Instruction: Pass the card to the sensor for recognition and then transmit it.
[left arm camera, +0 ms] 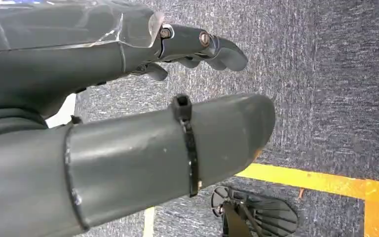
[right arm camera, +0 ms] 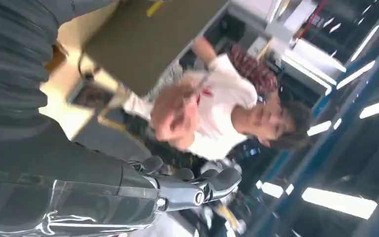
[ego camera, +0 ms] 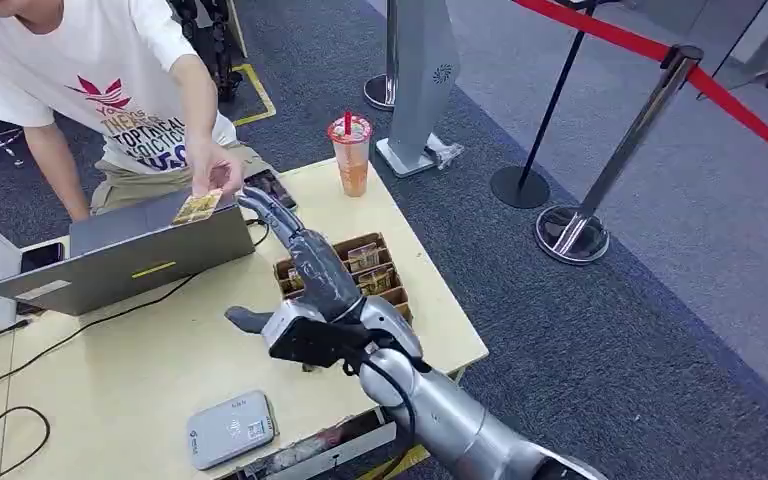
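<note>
The card [ego camera: 198,206], gold-patterned, is pinched in a person's hand [ego camera: 216,168] above the laptop [ego camera: 125,255], its long axis roughly level and running toward the robot's right hand [ego camera: 295,262]. That hand reaches up with fingers extended and apart, fingertips just beside the card; whether they touch it cannot be told. Under the forearm sits a cardboard tray [ego camera: 290,272] of more cards. Near the table's front edge lies the grey card reader [ego camera: 230,429], its label too small to read. A lidded drink cup [ego camera: 351,154] stands at the far edge. The person's white T-shirt [ego camera: 110,90] carries partly readable print. The left hand [left arm camera: 128,148] hangs over carpet, fingers loosely curled, holding nothing.
</note>
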Motion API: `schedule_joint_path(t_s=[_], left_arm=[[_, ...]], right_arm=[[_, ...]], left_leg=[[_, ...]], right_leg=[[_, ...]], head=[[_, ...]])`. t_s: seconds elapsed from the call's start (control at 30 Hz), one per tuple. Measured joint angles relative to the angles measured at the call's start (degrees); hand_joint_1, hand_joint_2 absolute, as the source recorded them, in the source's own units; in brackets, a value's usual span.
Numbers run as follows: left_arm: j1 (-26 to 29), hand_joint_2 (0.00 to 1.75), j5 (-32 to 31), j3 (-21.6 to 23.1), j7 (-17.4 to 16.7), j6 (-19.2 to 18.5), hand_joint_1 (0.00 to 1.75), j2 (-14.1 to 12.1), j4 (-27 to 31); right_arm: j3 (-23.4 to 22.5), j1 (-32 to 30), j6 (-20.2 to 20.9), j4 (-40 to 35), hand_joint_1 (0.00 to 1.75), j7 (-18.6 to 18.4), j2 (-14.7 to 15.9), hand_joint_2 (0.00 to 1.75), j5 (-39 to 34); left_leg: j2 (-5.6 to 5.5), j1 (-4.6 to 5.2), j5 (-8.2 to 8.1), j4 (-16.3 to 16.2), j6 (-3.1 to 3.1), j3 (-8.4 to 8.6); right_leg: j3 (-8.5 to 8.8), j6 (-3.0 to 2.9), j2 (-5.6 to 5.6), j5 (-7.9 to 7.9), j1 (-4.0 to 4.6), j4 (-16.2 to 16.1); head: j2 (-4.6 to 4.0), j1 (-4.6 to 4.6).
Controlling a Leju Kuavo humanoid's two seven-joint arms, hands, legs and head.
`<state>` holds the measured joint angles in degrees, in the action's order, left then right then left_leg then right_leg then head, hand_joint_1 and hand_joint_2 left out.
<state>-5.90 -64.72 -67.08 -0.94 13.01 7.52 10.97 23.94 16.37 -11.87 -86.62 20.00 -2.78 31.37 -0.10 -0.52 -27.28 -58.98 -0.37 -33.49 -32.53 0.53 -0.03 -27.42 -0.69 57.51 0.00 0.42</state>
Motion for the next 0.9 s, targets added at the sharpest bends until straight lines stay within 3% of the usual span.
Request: schedule_joint_path(t_s=[0.3,0.83,0.9], left_arm=[[-0.3,0.0,-0.2,0.1,0.0,0.2,0.0,0.3,0.0],[-0.4,0.0,-0.2,0.2,-0.2,0.9,0.0,0.4,0.0],[-0.4,0.0,-0.2,0.2,-0.2,0.9,0.0,0.4,0.0]], right_arm=[[3.0,4.5,-10.2,5.1,0.0,0.6,0.6,1.75,9.6],[4.9,7.6,-16.2,11.3,0.0,0.9,1.6,1.75,10.8],[4.9,7.6,-16.4,11.8,0.14,0.9,1.7,1.75,10.6]], left_leg=[[0.0,0.0,0.0,0.0,-0.01,0.0],[-0.01,-0.01,0.01,0.0,-0.01,0.0],[-0.01,-0.01,0.01,0.0,-0.01,0.0]], right_leg=[[0.0,0.0,0.0,0.0,0.0,0.0],[0.0,0.0,-0.01,0.0,0.0,0.0],[0.0,0.0,-0.01,0.0,0.0,0.0]], head=[[0.0,-0.02],[0.0,-0.02],[0.0,0.0]])
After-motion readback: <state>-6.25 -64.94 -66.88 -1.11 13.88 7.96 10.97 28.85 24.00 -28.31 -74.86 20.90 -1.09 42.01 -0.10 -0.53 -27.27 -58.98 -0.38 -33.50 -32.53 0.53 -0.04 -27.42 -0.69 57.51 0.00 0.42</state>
